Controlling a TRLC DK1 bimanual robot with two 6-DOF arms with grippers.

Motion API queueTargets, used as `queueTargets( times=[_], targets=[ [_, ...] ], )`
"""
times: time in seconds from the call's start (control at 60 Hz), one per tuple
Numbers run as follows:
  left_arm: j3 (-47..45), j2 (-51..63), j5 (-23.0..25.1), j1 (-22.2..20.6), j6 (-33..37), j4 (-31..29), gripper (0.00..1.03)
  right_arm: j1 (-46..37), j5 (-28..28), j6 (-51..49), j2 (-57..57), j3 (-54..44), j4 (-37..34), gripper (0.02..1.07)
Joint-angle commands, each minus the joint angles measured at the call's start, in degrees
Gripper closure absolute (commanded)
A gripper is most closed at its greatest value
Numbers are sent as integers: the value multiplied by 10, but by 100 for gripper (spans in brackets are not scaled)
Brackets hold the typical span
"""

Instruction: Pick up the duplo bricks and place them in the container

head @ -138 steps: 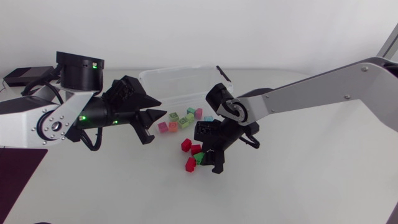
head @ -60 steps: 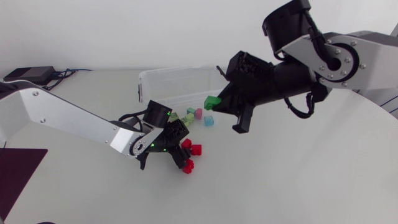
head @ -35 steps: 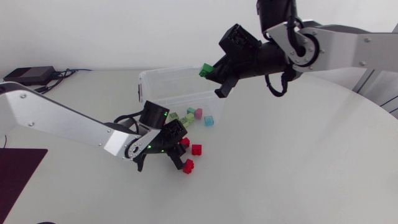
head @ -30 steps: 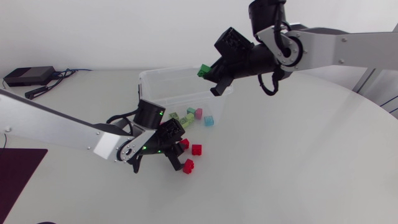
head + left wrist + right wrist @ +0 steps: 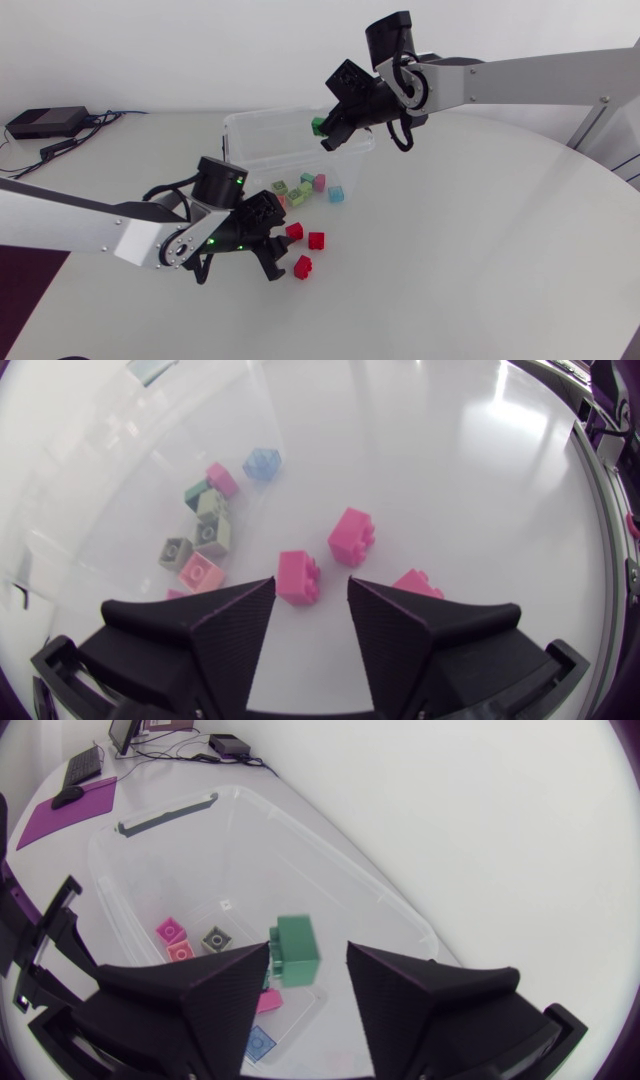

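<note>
White table (image 5: 450, 250), left fingers (image 5: 230, 625) spread astride red brick (image 5: 298, 577) (right fingers (image 5: 225, 985) spread, green brick (image 5: 297, 950) over container (image 5: 330, 870)).

Bricks (image 5: 316, 239) lie on the table (image 5: 450, 260) before the container (image 5: 270, 140).

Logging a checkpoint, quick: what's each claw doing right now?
Left claw: open, red brick at its tips.
Right claw: open, green brick loose in the gap.

A robotics lab test station. Two silver-grey and black robot arms, the left arm (image 5: 85, 225) and the right arm (image 5: 520, 80), reach over a white table (image 5: 480, 260) that carries small coloured toy bricks (image 5: 303, 266), a clear plastic container (image 5: 285, 112) and a black box (image 5: 45, 122) trailing cables (image 5: 100, 125).
</note>
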Motion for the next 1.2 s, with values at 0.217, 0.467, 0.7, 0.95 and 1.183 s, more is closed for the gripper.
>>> queueTargets(
  times=[0.217, 0.467, 0.7, 0.95, 1.183],
  targets=[
    [48, 94, 31, 16, 4, 29, 24, -6, -2, -2, -135, -131, 10, 7],
    [78, 133, 58, 44, 5, 41, 25, -9, -33, -10, -298, -294, 7, 7],
    [98, 154, 109, 51, 5, 53, 28, 9, -54, -18, -377, -416, -3, 7],
    [101, 169, 136, 40, 29, 45, 73, 8, -85, -43, -352, -456, -2, 10],
    [55, 132, 136, 24, 66, 27, 77, 10, -93, -81, -222, -427, 20, 10]
  ],
)
